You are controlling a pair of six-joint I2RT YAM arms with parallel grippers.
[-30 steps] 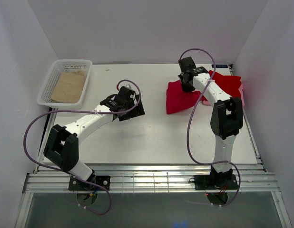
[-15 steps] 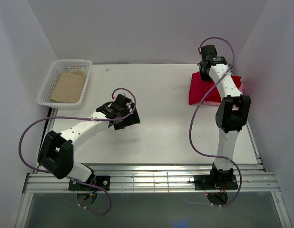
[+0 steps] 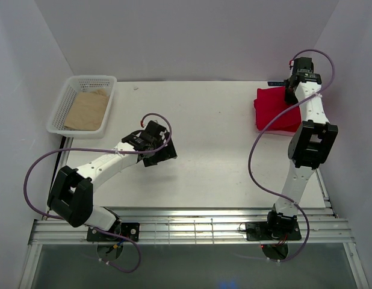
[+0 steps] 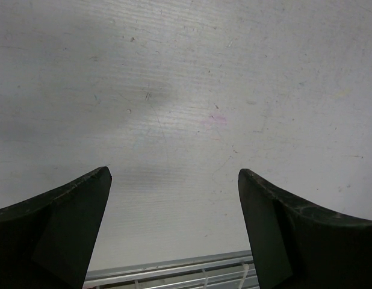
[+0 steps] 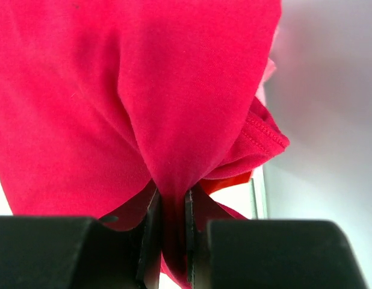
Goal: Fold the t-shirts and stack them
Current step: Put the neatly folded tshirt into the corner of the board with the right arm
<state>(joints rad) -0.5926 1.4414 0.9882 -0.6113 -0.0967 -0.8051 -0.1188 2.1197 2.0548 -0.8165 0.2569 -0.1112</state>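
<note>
The right gripper (image 5: 172,208) is pinching red cloth between narrowed jaws, over the t-shirts (image 3: 271,109) heaped at the table's (image 3: 204,168) far right corner; the left gripper (image 4: 174,192) is hovering wide open, holding nothing; folding is seemingly still needing work

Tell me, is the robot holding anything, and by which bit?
The right end effector pinches a red t-shirt by a bunched fold of its cloth. The left end effector is open and holds nothing.
</note>
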